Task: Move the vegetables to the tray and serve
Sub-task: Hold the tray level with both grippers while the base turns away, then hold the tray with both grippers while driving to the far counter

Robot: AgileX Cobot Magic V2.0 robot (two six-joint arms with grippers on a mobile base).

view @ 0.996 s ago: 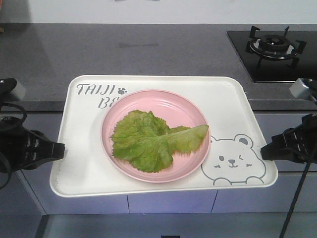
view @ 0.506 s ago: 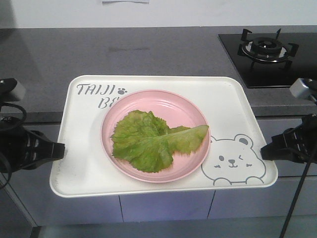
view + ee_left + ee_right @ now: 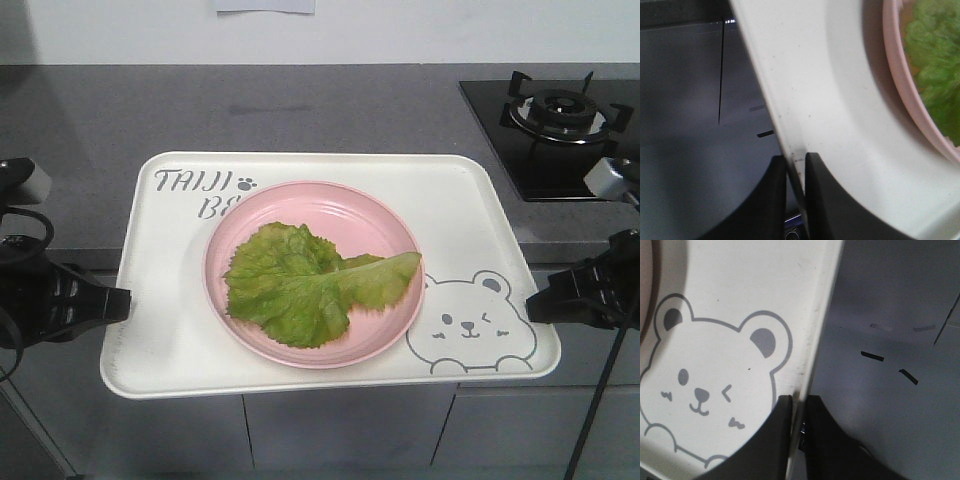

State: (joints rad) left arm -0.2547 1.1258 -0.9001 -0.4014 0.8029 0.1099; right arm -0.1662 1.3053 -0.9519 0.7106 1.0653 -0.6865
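One tray (image 3: 460, 200), one pink plate (image 3: 330, 200) on it, one clump of vegetables (image 3: 300, 285) on that. Two hands: left hand (image 3: 796, 167) clamps one rim, right hand (image 3: 799, 405) the opposite.

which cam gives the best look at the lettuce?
Exterior front-facing: the lettuce lies whole and sharp on the pink plate. Left wrist catches only a blurred green edge at its top right; right wrist shows none of it.
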